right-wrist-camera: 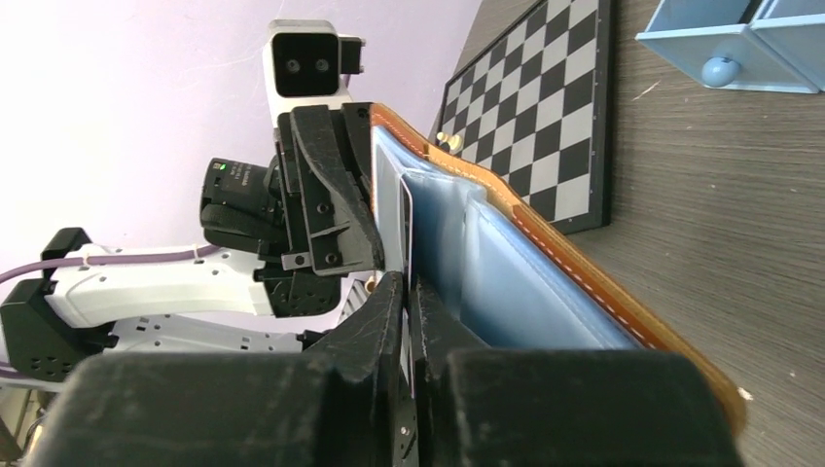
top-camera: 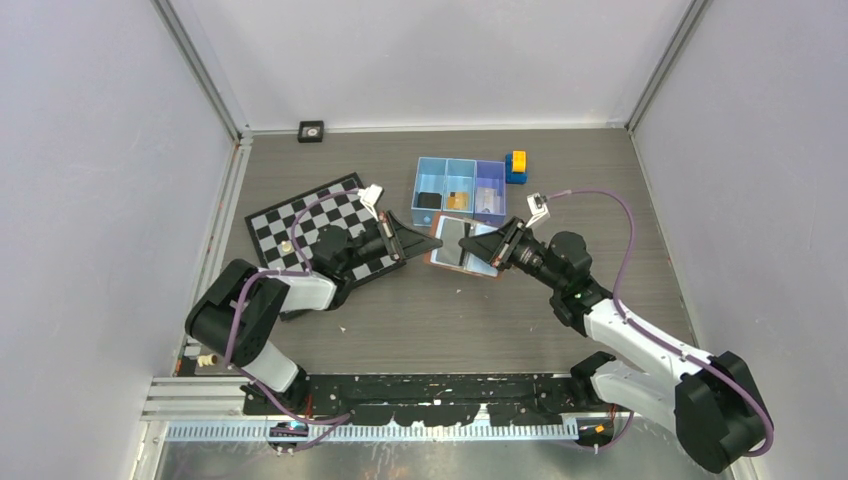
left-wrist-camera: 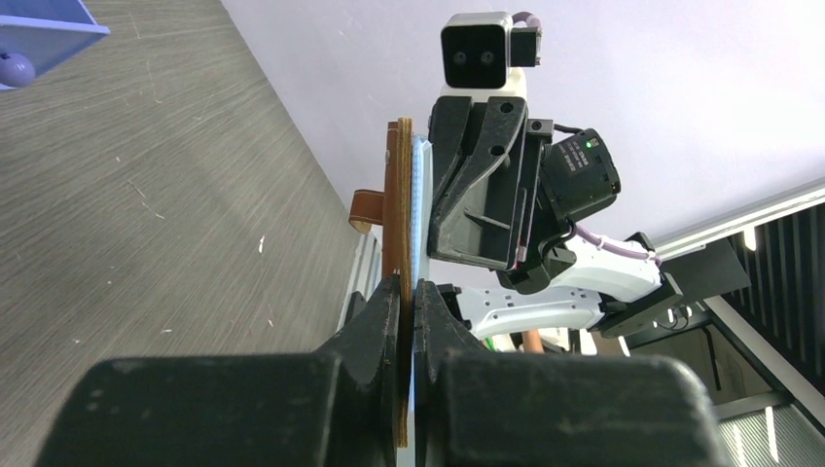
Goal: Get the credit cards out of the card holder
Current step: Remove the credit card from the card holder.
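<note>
The brown card holder [top-camera: 466, 272] is held open in the air, well above the table's middle, its grey-blue inside up. A dark card [top-camera: 452, 240] and a pale blue card [top-camera: 482, 248] show in it. My left gripper [top-camera: 428, 240] is shut on the holder's left edge; in the left wrist view [left-wrist-camera: 409, 284] the jaws pinch the brown cover [left-wrist-camera: 397, 195] edge-on. My right gripper [top-camera: 500, 250] is at the holder's right side. In the right wrist view [right-wrist-camera: 407, 280] it is shut on a thin pale card [right-wrist-camera: 406, 209] standing out of the holder's blue pocket [right-wrist-camera: 525, 282].
A blue three-compartment tray [top-camera: 459, 163] stands behind the holder with flat items in its compartments. A yellow-and-blue block [top-camera: 516, 166] is at the tray's right. A chessboard [top-camera: 300, 225] lies under my left arm. A small black object [top-camera: 311, 131] sits at the back wall.
</note>
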Controlling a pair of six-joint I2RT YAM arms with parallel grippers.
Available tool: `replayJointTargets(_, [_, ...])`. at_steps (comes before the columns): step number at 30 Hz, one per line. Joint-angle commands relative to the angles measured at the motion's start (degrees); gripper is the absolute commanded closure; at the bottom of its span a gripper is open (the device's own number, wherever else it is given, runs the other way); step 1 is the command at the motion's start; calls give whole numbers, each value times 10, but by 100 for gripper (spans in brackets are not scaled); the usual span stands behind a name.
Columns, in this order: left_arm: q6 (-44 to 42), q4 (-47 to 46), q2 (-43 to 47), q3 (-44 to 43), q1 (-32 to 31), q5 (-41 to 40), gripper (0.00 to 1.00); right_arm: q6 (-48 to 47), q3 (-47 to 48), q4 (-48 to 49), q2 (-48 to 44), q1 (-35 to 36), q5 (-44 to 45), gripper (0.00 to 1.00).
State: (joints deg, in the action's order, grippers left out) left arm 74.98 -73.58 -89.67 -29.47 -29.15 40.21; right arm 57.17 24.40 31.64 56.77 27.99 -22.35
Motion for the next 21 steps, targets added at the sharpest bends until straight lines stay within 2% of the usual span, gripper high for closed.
replayJointTargets(1, [2, -50, 20, 4, 20, -14, 100, -2, 13, 11, 11, -14, 5, 84])
replayJointTargets(7, [9, -55, 12, 2, 20, -11, 100, 22, 13, 66, 46, -14, -34, 85])
replayJointTargets(9, [8, -54, 14, 3, 20, -11, 100, 23, 14, 67, 49, -16, -35, 94])
replayJointTargets(10, [9, -54, 13, 1, 20, -11, 100, 24, 14, 69, 49, -15, -37, 92])
replayJointTargets(13, [10, -54, 10, -1, 20, -9, 100, 28, 13, 84, 49, -16, -48, 76])
replayJointTargets(15, [14, -58, 8, 0, 20, -7, 100, 33, 10, 98, 51, -15, -52, 70])
replayJointTargets(21, [21, -70, 4, 0, 20, -7, 100, 33, 6, 92, 40, -17, -41, 70])
